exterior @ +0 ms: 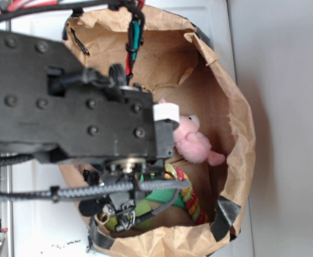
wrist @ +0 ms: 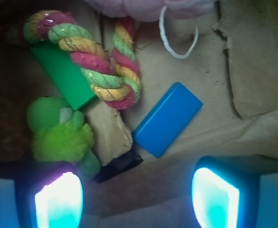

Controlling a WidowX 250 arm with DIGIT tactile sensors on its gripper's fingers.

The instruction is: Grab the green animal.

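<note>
While the exterior view mostly shows the arm blocking the paper bag with the pink bunny beside it, the wrist view reveals the gripper spread wide and empty, green animal by its left finger, ungrabbed, near green block, blue block and rope toy.

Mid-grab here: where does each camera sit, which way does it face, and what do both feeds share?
Exterior: above the paper bag, looking down; the black arm fills the left side, hiding most contents; pink bunny shows.
Wrist: on the gripper, facing the bag floor; both fingertips glow at the bottom edge, spread apart, the green animal just above the left one.
Shared: rope toy, pink bunny, bag.
</note>
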